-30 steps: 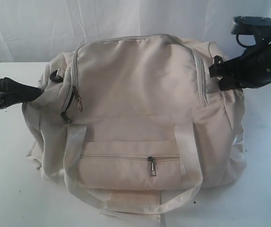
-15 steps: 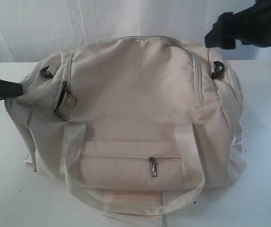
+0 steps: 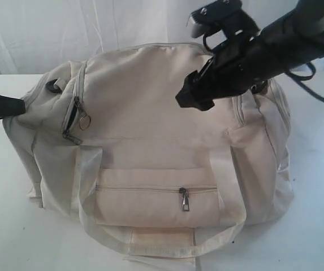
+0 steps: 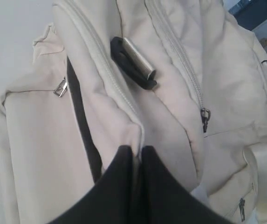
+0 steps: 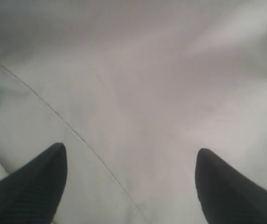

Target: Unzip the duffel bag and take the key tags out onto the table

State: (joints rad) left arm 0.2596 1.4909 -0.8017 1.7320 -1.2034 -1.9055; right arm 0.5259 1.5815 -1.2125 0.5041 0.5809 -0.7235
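The cream duffel bag (image 3: 150,113) lies on the white table (image 3: 14,237), its left-end zip partly open. My left gripper (image 3: 20,105) is at the bag's left end, shut on a fold of its fabric; the left wrist view shows the seam pinched between the black fingers (image 4: 124,161). My right gripper (image 3: 193,101) hangs open just above the bag's top panel, and the right wrist view shows only plain fabric (image 5: 138,84) between its spread fingertips (image 5: 49,163). The key tags are hidden.
A round metal zip pull (image 3: 85,119) hangs at the bag's left end below a dark D-ring (image 3: 53,86). The front pocket has its own pull (image 3: 183,200). Pale webbing straps (image 3: 88,186) loop over the front. A white curtain hangs behind.
My right gripper let go at the bag's right end, opened, and swung up and left over the top panel. The bag's left end has been drawn out leftwards by the left gripper.
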